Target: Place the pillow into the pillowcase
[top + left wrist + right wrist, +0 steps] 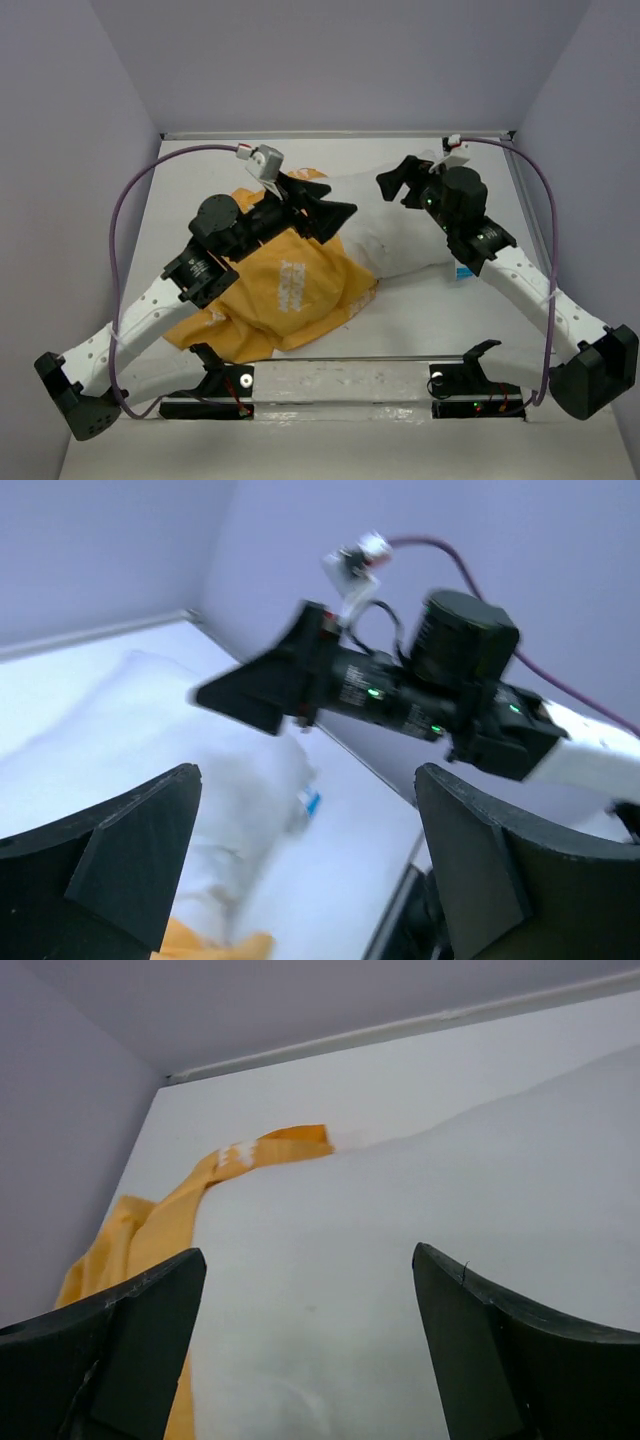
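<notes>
The white pillow [395,235] lies at the table's middle right, its left end inside the mouth of the orange-yellow pillowcase [285,295]. Its blue tag [462,272] shows at the right edge. My left gripper [325,212] is open and empty, raised over the pillowcase's mouth. My right gripper [400,180] is open and empty above the pillow's far side. The left wrist view shows the pillow [130,740], its tag [310,802] and a bit of pillowcase [215,945]. The right wrist view shows the pillow [420,1220] and the pillowcase [170,1220] beyond it.
Purple walls close in the table on three sides. A clear bar with two black clamps [225,380] [465,375] runs along the near edge. Purple cables arc over both arms.
</notes>
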Action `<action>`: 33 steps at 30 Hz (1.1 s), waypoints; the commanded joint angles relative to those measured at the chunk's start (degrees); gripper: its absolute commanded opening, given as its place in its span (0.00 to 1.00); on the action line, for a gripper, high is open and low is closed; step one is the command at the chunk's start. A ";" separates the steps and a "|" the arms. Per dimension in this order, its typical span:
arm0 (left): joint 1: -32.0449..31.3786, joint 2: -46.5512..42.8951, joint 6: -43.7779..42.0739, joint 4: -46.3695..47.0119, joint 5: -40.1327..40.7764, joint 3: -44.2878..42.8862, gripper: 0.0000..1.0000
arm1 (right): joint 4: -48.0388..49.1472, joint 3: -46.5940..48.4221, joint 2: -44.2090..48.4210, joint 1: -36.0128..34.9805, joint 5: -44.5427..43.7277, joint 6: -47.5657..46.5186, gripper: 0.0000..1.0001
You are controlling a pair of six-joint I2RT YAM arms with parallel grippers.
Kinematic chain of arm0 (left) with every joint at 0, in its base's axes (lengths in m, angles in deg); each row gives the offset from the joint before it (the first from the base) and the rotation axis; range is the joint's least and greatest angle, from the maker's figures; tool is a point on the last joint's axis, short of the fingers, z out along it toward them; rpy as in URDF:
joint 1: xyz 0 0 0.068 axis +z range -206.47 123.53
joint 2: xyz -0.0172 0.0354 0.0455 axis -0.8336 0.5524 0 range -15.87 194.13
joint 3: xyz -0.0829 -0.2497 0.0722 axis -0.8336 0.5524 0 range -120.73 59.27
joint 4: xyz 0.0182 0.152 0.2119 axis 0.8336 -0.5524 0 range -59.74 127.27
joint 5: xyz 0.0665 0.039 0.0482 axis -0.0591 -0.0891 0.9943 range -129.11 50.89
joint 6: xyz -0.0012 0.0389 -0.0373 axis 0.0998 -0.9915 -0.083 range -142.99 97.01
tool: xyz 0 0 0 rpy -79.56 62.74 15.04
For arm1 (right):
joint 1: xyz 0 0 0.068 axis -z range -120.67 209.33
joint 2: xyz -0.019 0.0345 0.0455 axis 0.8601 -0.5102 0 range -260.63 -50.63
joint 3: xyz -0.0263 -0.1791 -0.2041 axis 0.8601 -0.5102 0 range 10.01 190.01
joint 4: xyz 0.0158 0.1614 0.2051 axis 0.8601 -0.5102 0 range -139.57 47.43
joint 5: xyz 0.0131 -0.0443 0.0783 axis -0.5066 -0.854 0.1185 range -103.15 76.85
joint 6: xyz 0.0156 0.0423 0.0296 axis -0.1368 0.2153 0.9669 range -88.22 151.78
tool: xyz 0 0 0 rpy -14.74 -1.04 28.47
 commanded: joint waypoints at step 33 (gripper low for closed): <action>6.98 30.12 -13.48 -8.14 8.71 -15.37 0.00 | -16.32 -8.13 12.39 -27.67 -18.81 -1.44 0.24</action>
